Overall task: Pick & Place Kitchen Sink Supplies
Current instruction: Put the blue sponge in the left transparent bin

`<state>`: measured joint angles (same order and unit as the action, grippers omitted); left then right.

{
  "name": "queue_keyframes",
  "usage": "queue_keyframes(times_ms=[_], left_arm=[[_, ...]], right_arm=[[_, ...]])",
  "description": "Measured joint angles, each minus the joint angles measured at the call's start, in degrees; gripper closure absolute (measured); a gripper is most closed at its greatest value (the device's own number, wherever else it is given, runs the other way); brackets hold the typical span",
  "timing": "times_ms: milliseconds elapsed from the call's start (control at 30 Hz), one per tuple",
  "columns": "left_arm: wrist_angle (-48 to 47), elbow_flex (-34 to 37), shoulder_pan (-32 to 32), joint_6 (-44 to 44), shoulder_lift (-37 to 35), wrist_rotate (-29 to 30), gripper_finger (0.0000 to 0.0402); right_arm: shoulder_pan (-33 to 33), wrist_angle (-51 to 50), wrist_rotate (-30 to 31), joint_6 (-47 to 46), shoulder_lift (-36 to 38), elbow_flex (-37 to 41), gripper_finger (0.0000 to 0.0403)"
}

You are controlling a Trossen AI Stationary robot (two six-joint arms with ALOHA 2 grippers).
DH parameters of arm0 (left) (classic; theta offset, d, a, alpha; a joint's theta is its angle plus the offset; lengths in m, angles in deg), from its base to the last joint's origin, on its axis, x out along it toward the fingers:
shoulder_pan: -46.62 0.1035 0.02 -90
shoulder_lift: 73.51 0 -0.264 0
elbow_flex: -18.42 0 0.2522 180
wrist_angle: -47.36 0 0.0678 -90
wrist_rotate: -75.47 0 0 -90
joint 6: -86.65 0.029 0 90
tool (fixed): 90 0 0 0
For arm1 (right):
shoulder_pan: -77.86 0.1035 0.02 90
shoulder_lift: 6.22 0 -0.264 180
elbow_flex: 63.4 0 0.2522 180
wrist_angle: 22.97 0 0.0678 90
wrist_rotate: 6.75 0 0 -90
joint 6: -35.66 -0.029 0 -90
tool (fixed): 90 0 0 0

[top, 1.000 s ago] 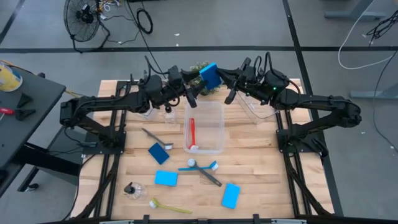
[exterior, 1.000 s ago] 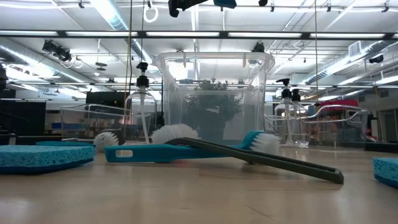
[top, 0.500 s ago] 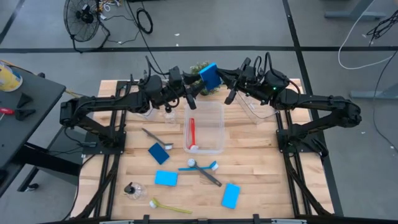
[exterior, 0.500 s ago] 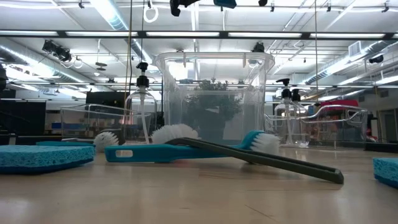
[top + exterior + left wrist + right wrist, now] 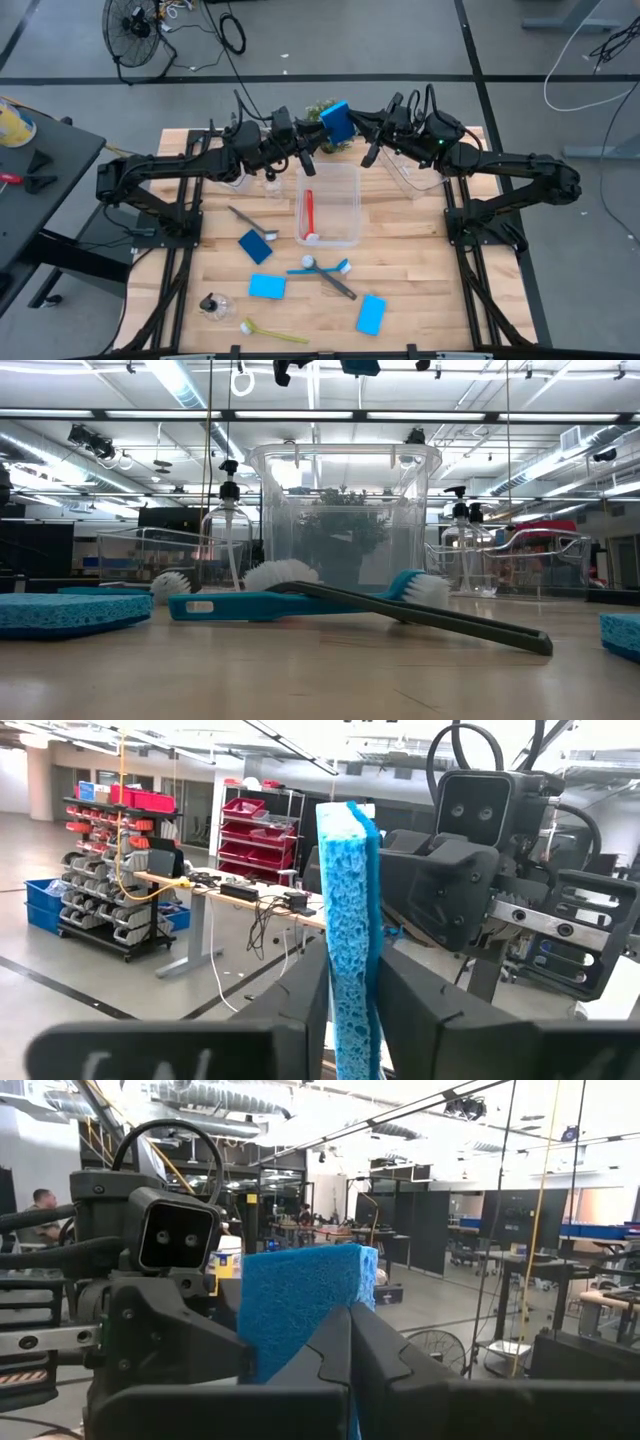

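Holding one blue sponge [image 5: 336, 122] in the air above the bench [image 5: 420, 260], at 12 o'clock from the clear bin [image 5: 330, 205]. Gripped from both sides: right end effector [image 5: 352, 122] fully closed on it, left end effector [image 5: 318, 136] narrow, fingers [image 5: 300, 1005] pressing its two faces. Lying inside the bin, a red brush [image 5: 308, 215].
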<state>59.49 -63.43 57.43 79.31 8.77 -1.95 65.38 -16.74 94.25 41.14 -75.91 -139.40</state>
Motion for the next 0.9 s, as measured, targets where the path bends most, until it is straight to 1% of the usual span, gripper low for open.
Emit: queue_keyframes(times_ms=[333,433,567,733,900], left_arm=[[0.0,0.0,0.0,0.0,0.0,-0.7,0.0373],[0.0,0.0,0.0,0.3,0.0,-1.3,0.0380],[0.0,0.0,0.0,0.4,0.0,-1.4,0.0379],[0.0,0.0,0.0,0.5,0.0,-1.5,0.0383],[0.0,0.0,0.0,0.5,0.0,-1.5,0.0381]], right_arm=[[0.0,0.0,-0.1,0.0,0.0,0.0,0.0403],[0.0,0.0,0.0,0.0,0.0,0.0,0.0403],[0.0,0.0,-0.2,-0.4,0.0,0.0,0.0401],[0.0,0.1,-1.0,-0.4,0.0,0.0,0.0378],[0.0,0.1,-1.8,-1.7,0.0,0.0,0.0335]])
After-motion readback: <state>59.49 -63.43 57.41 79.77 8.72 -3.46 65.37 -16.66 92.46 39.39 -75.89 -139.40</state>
